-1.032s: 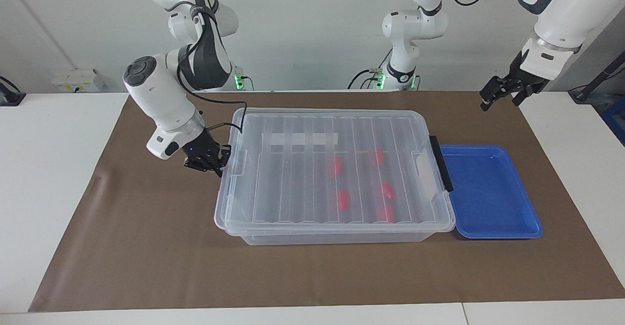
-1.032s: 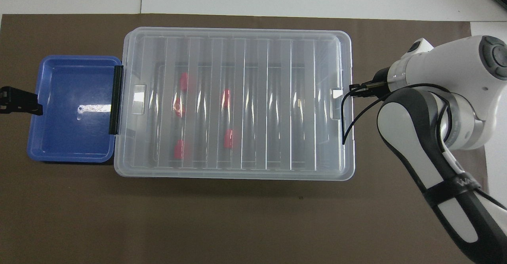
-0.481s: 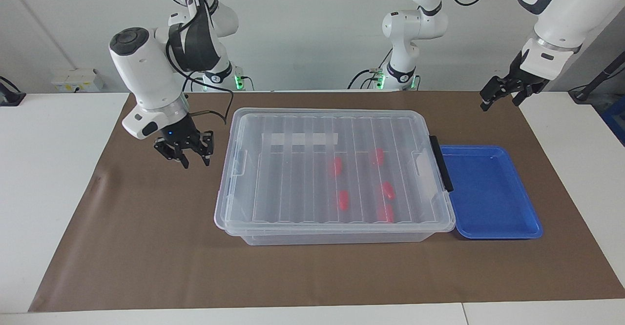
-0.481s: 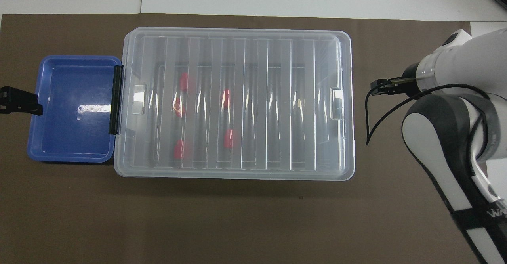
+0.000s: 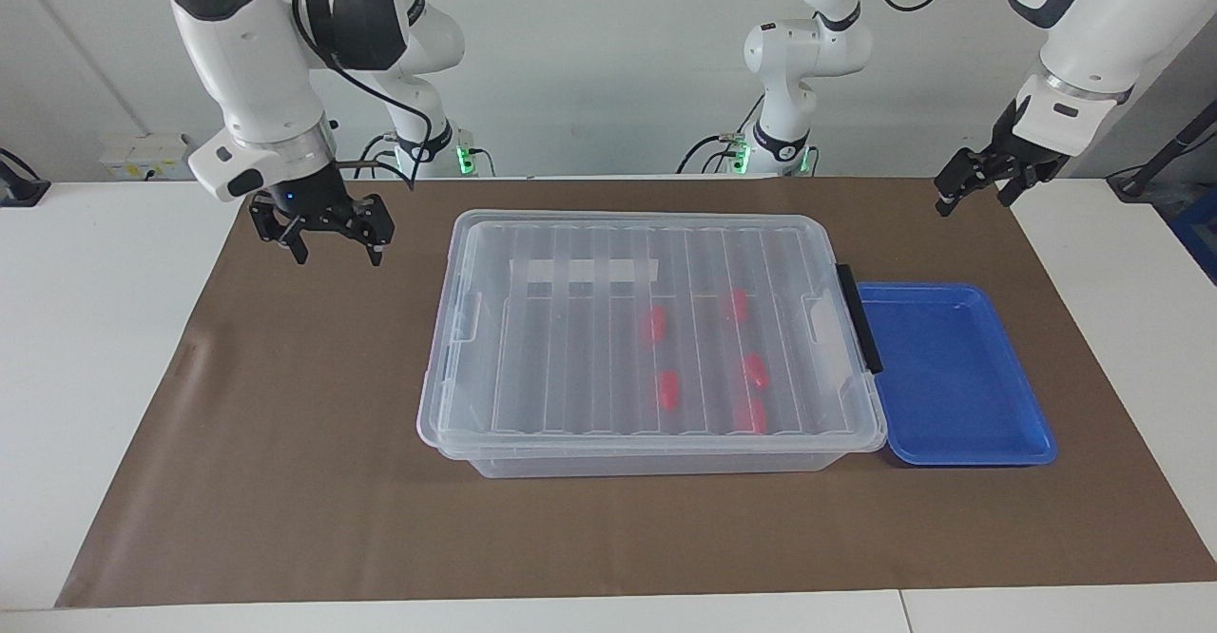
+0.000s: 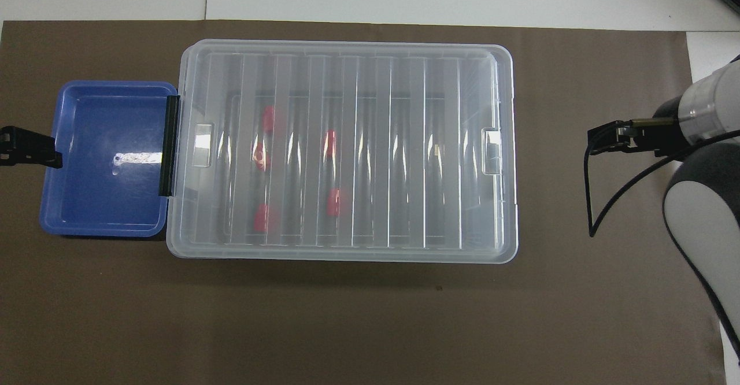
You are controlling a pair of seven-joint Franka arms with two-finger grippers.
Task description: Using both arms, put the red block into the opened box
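**Lid on, blocks inside, both arms clear of the box**

Nearest the robots, the right gripper [image 5: 332,234] hangs in the air over the brown mat [image 5: 285,424] toward the right arm's end of the table, well apart from the box [image 5: 647,338], its jaws spread and empty. The left gripper [image 5: 979,182] hangs over the mat's corner at the left arm's end, just outside the blue tray [image 5: 960,443]; its jaws stand apart too and it holds nothing. That arm waits.

The box sits mid-mat with its ribbed lid [image 5: 589,234] down flat and the black handle [image 5: 860,319] touching the tray. Five red blocks show through the lid; the one farthest from the robots [image 5: 749,414] lies at the handle end. The tray looks empty.

To my eye the job looks done, so the risks lie in whatever move comes next. If the lid only rests on the rim and is not snapped down at the right arm's end, a bump could shift it. An arm swinging low across the table could catch the box's raised rim and shove it into the tray. A dangling black cable [image 6: 595,200] near the right gripper could also snag.
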